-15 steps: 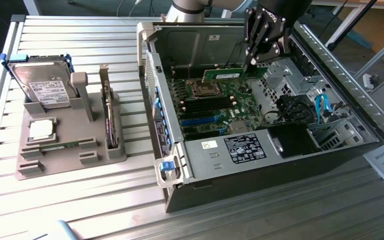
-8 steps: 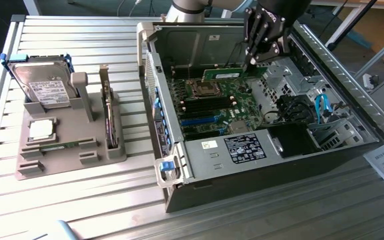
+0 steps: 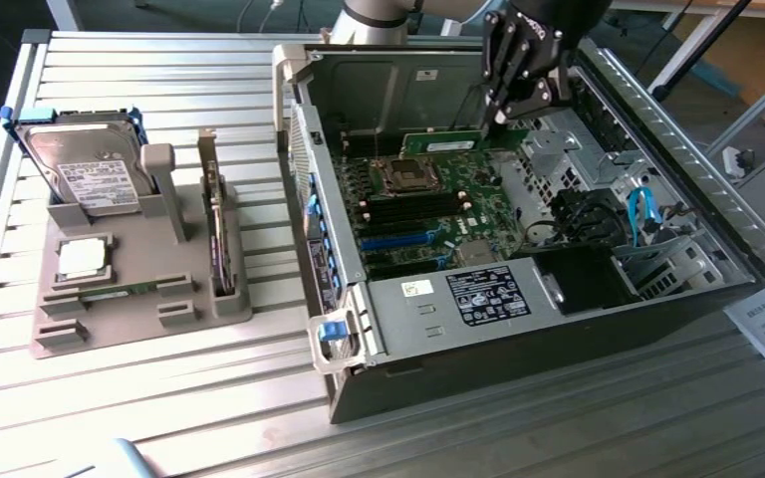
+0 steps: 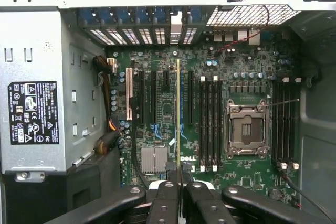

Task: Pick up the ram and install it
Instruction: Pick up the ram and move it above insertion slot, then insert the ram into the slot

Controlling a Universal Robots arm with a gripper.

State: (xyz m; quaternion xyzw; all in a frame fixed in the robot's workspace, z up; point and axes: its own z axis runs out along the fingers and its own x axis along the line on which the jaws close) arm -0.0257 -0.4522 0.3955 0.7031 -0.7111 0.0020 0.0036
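Green board edge-on: my fingers (image 4: 170, 199) are clenched on one ram (image 4: 178, 119), hanging over the motherboard (image 4: 157, 129) near the bank of black slots (image 4: 209, 124) flanking the empty socket (image 4: 245, 128). Metal case (image 3: 316, 179) walls hem all four sides; overhead is open. Farther out on the table (image 3: 130, 60), one grey tray (image 3: 190, 299) keeps a second green stick (image 3: 115, 293), one drive (image 3: 84, 169), one silver chip (image 3: 80, 257).

Setting: robotics lab, assembly cell. Evidence: slatted aluminium counter (image 3: 130, 60); opened computer case (image 3: 556, 299), motherboard (image 4: 173, 129) exposed; grey parts fixture (image 3: 117, 309) holding a hard drive (image 3: 84, 174); robot hand (image 3: 496, 124) clamped on the ram (image 3: 442, 142).
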